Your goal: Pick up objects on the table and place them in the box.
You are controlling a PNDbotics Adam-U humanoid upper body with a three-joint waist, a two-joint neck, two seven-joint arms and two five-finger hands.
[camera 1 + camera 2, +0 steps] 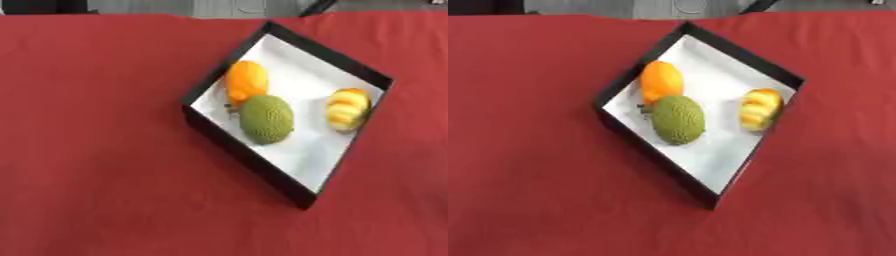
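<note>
Three fruits lay in the box (248, 152), none remained on the cloth (96, 150), and neither hand showed, so finger state was unknowable.

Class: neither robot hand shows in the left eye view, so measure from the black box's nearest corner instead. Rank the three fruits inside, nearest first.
1. Green bumpy fruit, in the middle of the box; nearest, narrowly.
2. Yellow striped fruit, by the right wall; close behind.
3. Orange fruit, by the left wall; clearly farthest.
</note>
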